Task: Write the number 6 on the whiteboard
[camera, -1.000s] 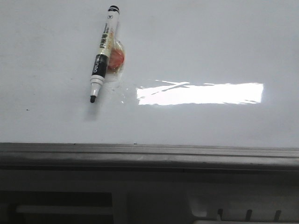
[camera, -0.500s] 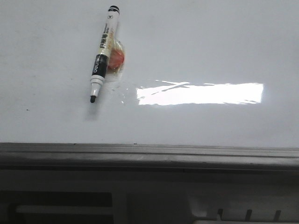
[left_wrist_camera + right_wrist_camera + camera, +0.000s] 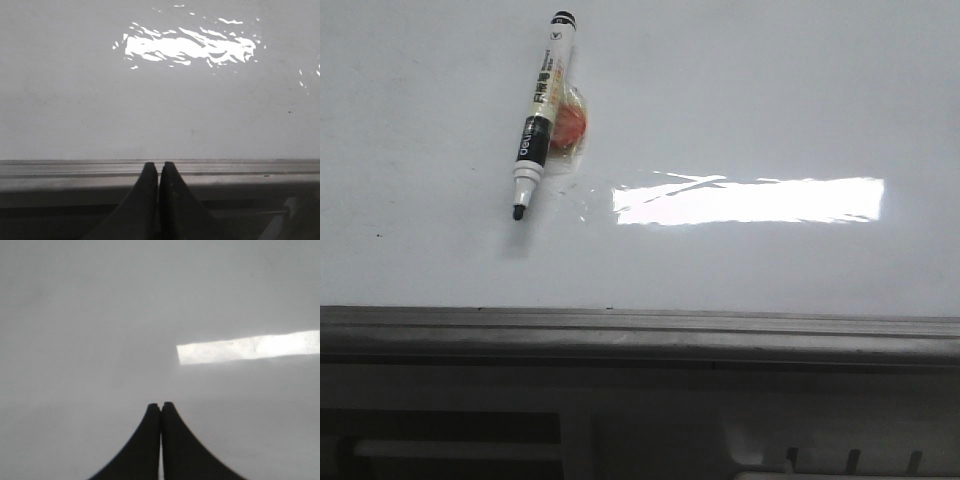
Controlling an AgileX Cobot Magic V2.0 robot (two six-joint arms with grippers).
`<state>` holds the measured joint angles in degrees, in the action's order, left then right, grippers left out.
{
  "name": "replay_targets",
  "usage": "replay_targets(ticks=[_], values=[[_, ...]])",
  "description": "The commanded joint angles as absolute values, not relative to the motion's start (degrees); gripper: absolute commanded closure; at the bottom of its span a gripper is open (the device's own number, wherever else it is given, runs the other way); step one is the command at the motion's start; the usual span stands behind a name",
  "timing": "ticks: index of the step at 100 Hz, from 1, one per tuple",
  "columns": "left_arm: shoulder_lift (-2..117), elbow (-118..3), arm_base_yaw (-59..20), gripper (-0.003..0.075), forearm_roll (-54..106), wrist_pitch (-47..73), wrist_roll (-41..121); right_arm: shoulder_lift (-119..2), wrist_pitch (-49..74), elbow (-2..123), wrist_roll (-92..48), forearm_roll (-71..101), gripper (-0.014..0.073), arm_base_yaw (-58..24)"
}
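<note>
The whiteboard (image 3: 740, 90) is glossy white and fills most of the front view, with a grey frame edge (image 3: 640, 328) at the near side. No drawn 6 shows on it. An uncapped black-and-white marker (image 3: 540, 115) lies on the board at the upper left, tip toward the near edge. Neither gripper shows in the front view. My left gripper (image 3: 159, 165) is shut and empty, over the board's frame edge (image 3: 75, 170). My right gripper (image 3: 160, 405) is shut and empty above bare board (image 3: 75, 315).
A small orange-red thing in clear wrapping (image 3: 568, 128) lies against the marker's right side. A bright rectangular glare patch (image 3: 750, 200) sits on the board right of centre. Below the frame edge is a dark grey ledge with slots (image 3: 820, 455).
</note>
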<state>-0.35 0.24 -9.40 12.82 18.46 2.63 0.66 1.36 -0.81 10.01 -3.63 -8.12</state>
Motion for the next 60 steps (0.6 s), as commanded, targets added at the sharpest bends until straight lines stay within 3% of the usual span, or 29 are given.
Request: replay_targets(ticks=[1, 6, 19, 35, 48, 60], values=[[-2.09, 2.74, -9.42, 0.0739, 22.82, 8.81, 2.11, 1.77, -6.32, -2.3, 9.84, 3.79, 0.0657, -8.04], [-2.09, 2.74, -9.42, 0.0739, 35.16, 4.8, 2.11, 1.77, -6.54, -2.3, 9.84, 8.74, 0.0657, -8.04], [-2.09, 2.74, -9.42, 0.0739, 48.32, -2.77, 2.11, 1.77, -6.36, -2.05, 9.84, 13.0, 0.0657, -8.04], [-2.09, 1.93, -9.42, 0.0739, 68.44, -2.57, 2.43, 1.77, -3.23, 3.37, 9.84, 17.32, 0.0657, -8.04], [-1.37, -4.22, -9.61, 0.0739, 58.76, 5.09, 5.77, 1.05, 12.51, 12.29, 8.63, 15.86, 0.0657, -8.04], [4.78, -13.69, -9.61, 0.0739, 42.56, 17.24, 6.31, -2.51, 26.8, 20.33, -1.24, 15.57, 0.0641, -8.04]])
